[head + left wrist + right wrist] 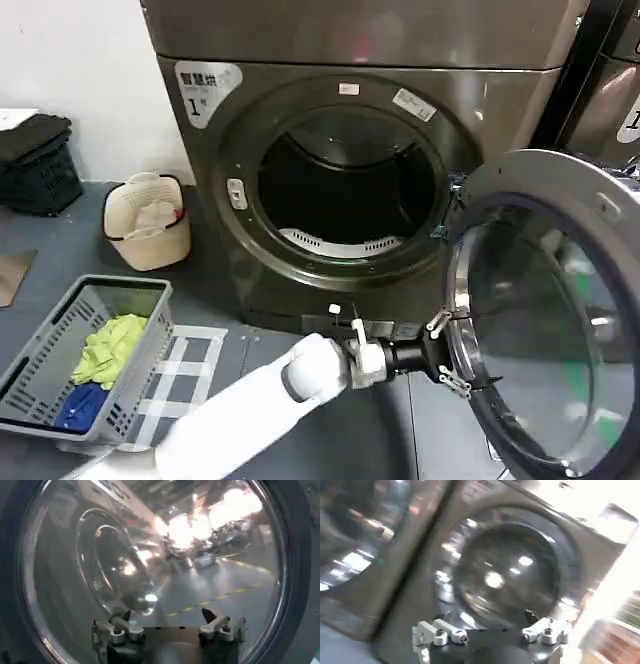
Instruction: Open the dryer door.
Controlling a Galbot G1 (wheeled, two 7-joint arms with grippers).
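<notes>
- At nine o'clock on the floor sit two grey baskets: one dark crate point(38, 165) far back and one slatted laundry basket point(85, 355) nearer, holding yellow-green and blue cloths. One cream bucket point(148, 222) stands between them and the machine.
- At twelve o'clock stands the bronze-grey dryer point(350, 150) marked "1", its round drum mouth point(348, 190) gaping and dark. A second, darker machine point(610, 90) shows at two o'clock.
- At six o'clock the left arm reaches across from low left, and the left tool point(447, 352) meets the inner edge of the dryer door point(545, 320). Its fingers stand apart, one above the other, set against the door's rim, clamped on nothing that I can make out.
- The dryer door, one only, hangs at four o'clock, swung wide on its right-hand hinge, grey inner side and glass bowl facing the left tool. It lies directly ahead of that tool, to its right, so the left arm is the nearer one.
- The door looks open already; a further push rightward would only widen it, I judge.
- The right tool point(490, 632) hovers with fingers apart, facing a machine front.
</notes>
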